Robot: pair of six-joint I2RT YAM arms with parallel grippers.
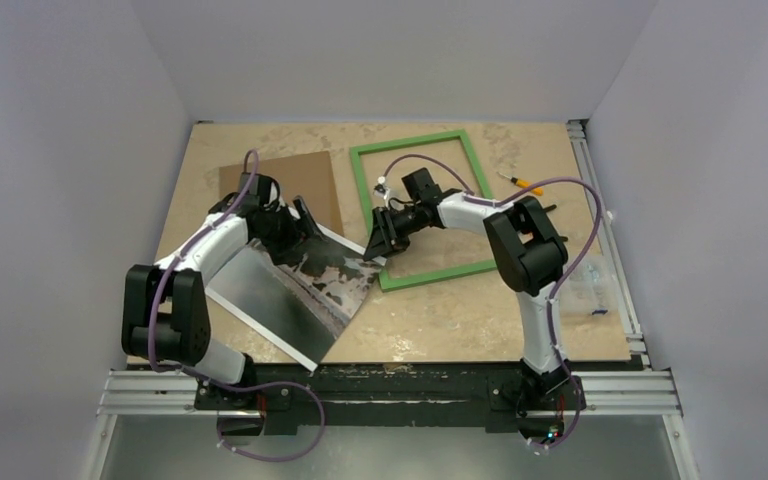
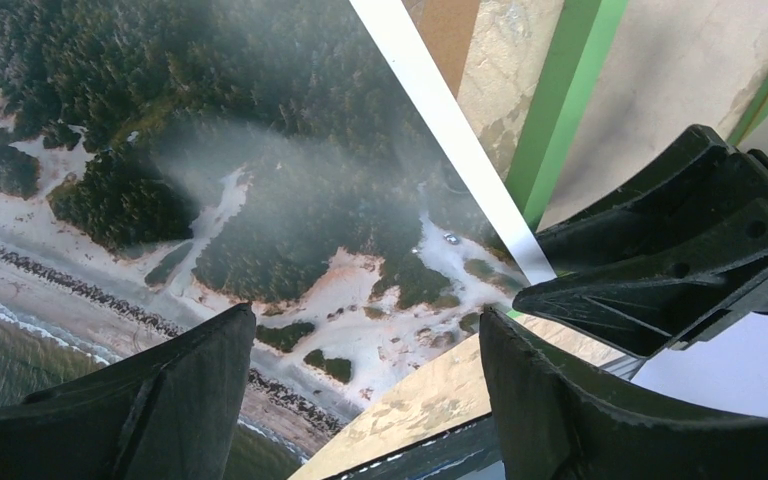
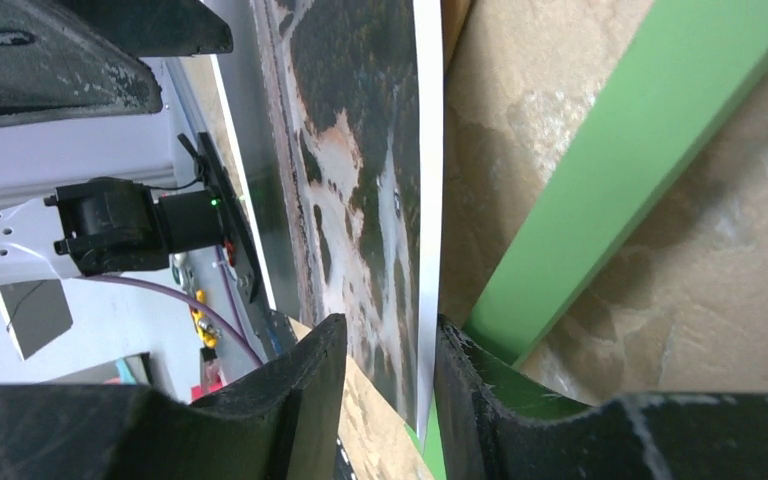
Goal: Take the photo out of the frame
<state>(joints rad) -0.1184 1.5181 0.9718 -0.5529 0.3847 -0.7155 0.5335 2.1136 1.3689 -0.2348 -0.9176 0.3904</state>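
Right hand [image 3: 390, 328] clamped on photo [image 1: 328, 276] corner, left hand [image 2: 367, 314] apart above it, frame [image 1: 410, 141] partly hidden

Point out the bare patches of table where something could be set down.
Barest: the near strip of table between the frame's near rail and the table edge, right of the photo. Inside the frame is bare too, under the right arm. Crowded: middle-left, around left gripper, right gripper, photo and brown board.
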